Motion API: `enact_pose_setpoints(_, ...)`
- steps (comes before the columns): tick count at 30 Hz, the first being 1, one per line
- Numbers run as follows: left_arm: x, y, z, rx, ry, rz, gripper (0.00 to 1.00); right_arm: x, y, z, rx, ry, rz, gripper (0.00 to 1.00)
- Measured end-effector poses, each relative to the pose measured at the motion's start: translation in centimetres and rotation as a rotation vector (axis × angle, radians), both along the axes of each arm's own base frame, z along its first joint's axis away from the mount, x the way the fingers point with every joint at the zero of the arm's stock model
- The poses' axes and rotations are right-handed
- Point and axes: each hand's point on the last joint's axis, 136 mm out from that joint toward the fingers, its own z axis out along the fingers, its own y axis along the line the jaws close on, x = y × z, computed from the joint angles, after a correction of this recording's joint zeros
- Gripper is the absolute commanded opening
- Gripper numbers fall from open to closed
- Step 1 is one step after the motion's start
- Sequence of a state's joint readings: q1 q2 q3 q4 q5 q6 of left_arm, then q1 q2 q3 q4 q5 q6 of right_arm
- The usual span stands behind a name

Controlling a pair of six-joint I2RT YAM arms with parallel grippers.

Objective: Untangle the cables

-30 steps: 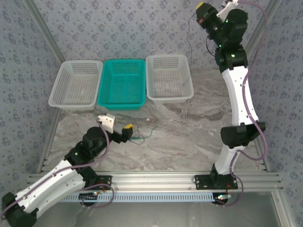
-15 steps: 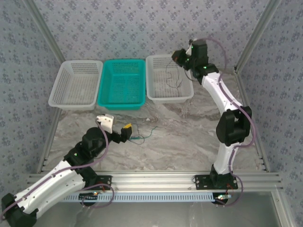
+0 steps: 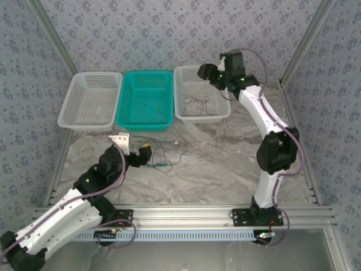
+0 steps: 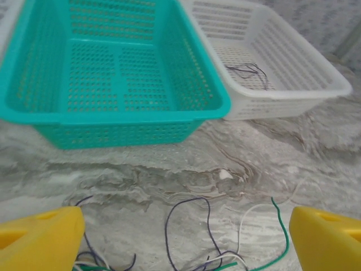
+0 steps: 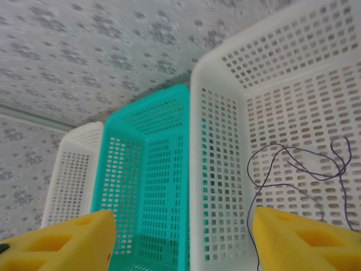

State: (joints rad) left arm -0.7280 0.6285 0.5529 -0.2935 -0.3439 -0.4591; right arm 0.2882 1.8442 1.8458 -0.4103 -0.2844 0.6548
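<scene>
A tangle of thin cables (image 3: 162,161) lies on the marble table just right of my left gripper (image 3: 145,152). In the left wrist view I see a dark purple wire (image 4: 167,226), a whitish wire (image 4: 242,223) and a green wire (image 4: 285,234) below my left gripper (image 4: 186,228), which is open and holds nothing. Another dark cable (image 3: 196,101) (image 5: 293,166) lies loose inside the right white basket (image 3: 203,118). My right gripper (image 3: 203,71) (image 5: 183,226) hovers over that basket's far rim, open and empty.
A teal basket (image 3: 145,125) stands in the middle at the back and a second white basket (image 3: 90,125) to its left, both without cables. Patterned walls and metal frame rails close in the table on three sides.
My right arm swung down from high at the back, carried the hanging dark cable into the right white basket and let it go. My left gripper shifted slightly left.
</scene>
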Motion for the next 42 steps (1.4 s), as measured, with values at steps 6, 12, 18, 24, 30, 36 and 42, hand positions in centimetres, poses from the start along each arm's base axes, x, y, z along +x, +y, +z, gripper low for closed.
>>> enact_pose_setpoints(6, 2.2, 1.3, -2.0, 0.046, 0.217, 0.09, 0.9, -11.1, -0.8, 10.9, -0.027, -0.335, 0.083, 0.74)
enact_pose_setpoints(12, 2.7, -2.5, -7.4, 0.15, 0.462, -0.108, 0.71, -18.9, -1.1, 12.1, -0.078, -0.524, 0.209, 0.74)
enact_pose_setpoints(18, 4.6, -4.6, -11.5, 0.262, 0.578, -0.201, 0.6, -19.6, -1.3, 7.9, -0.181, -0.467, 0.256, 0.75)
enact_pose_setpoints(24, 6.2, -5.1, -15.4, 0.367, 0.589, -0.25, 0.55, -20.2, -2.1, 8.2, -0.217, -0.488, 0.241, 0.76)
enact_pose_setpoints(30, 7.9, -6.4, -17.1, 0.391, 0.54, -0.301, 0.48, -20.3, -2.3, 8.3, -0.225, -0.496, 0.232, 0.76)
enact_pose_setpoints(36, 9.0, -6.9, -18.4, 0.395, 0.506, -0.305, 0.28, -20.2, -2.4, 8.3, -0.226, -0.494, 0.222, 0.76)
enact_pose_setpoints(42, 9.2, -6.9, -18.4, 0.366, 0.465, -0.286, 0.02, -20.1, -2.7, 8.4, -0.219, -0.486, 0.202, 0.76)
